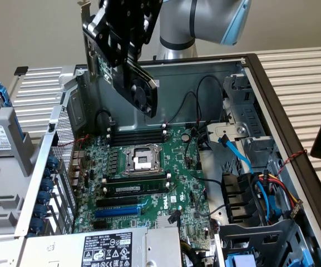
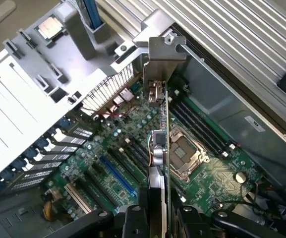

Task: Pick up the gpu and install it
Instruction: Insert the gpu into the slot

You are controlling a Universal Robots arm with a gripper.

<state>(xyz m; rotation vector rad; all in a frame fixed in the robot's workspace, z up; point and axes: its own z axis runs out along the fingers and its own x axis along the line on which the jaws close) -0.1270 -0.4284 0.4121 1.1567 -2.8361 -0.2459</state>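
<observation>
Exterior view: carry step, your gripper (image 1: 126, 53) pinching the gpu (image 1: 143, 92) aloft; square it over the slot (image 1: 117, 211), seven o'clock from socket (image 1: 142, 158)

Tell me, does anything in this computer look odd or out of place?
The CPU socket on the motherboard stands empty, while a processor chip lies outside the case. The gpu hangs tilted in the gripper, above the board.

Dell logo in white on the motherboard (image 1: 179, 178), power supply label (image 1: 107, 248) with certification marks, smaller print unreadable
</observation>
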